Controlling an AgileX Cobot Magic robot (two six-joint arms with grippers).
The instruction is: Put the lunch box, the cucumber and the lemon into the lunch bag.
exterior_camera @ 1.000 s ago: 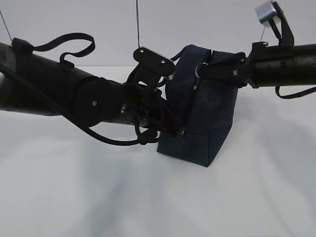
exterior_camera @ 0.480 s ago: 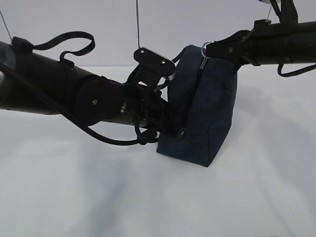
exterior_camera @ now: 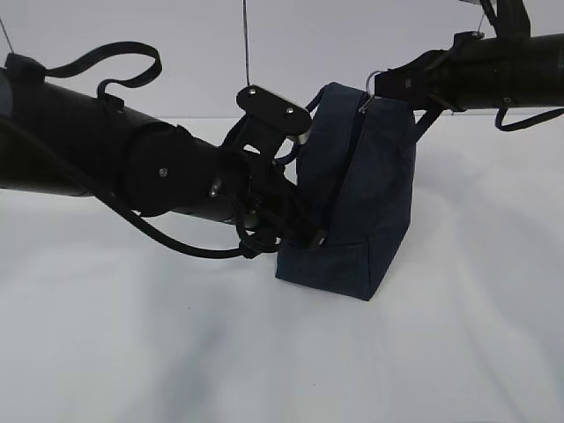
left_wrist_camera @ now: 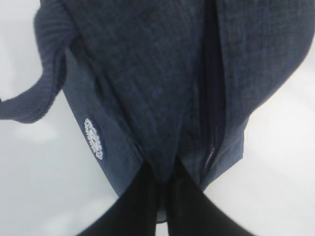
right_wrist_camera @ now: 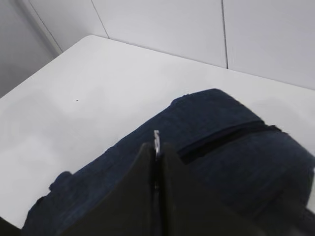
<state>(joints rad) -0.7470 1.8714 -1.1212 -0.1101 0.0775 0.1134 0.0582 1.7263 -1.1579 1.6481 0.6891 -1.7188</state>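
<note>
The navy lunch bag stands on the white table, its top tilted toward the right. My left gripper is shut on a fold of the bag's fabric low on its left side; in the left wrist view the gripper pinches the cloth beside the zip and the white logo. My right gripper is shut on the metal ring pull at the bag's top; the ring also shows in the exterior view. The lunch box, cucumber and lemon are out of view.
A loop handle hangs off the bag's left side in the left wrist view. The white table stretches in front of the bag. Its far edge meets a wall in the right wrist view.
My right gripper has risen and drawn the ring pull up along the zip to the bag's top. The bag has straightened and shifted slightly. My left arm has barely moved.
</note>
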